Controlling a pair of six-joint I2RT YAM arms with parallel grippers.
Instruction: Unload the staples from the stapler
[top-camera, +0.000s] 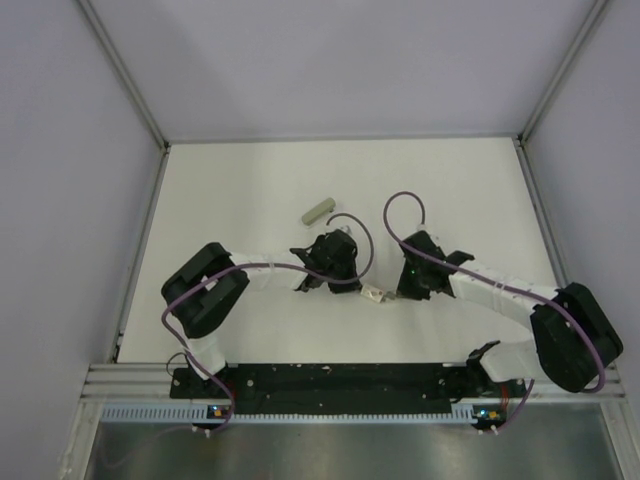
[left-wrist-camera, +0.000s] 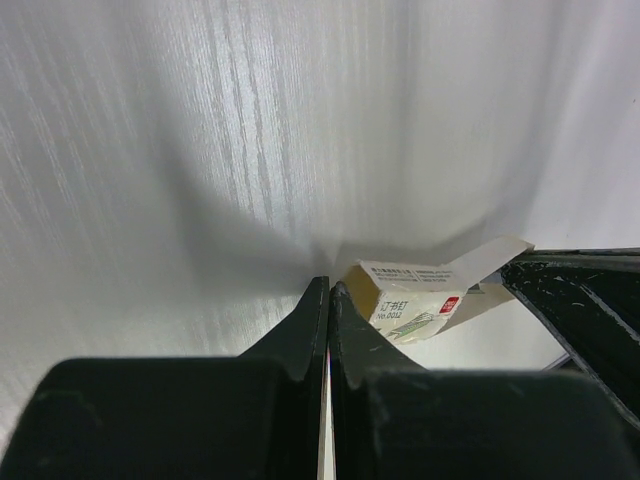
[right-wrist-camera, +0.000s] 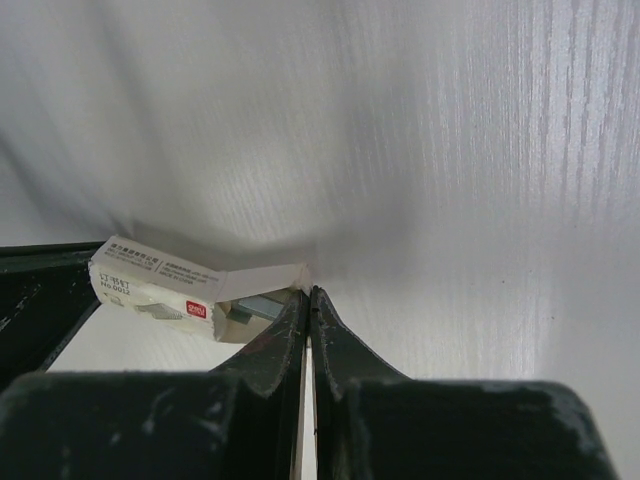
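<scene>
Fingers shut, the left gripper (left-wrist-camera: 328, 287) and right gripper (right-wrist-camera: 308, 293) are flanking the staple box (left-wrist-camera: 410, 300) (the staples' likely destination) toward the desk's near edge.

A pale olive-grey bar (top-camera: 318, 211) and an open-flapped box (left-wrist-camera: 410, 300) lie apart.

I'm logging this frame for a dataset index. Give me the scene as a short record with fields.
staple box: small, pale, lying on the table between both grippers, flap open
left gripper: fingers shut, nothing seen between them
right gripper: fingers shut, tips at the end of the box's flap; pinching or only touching, cannot tell
olive-grey bar: lying alone, farther back on the table
stapler: cannot be told apart from the black gripper parts
</scene>
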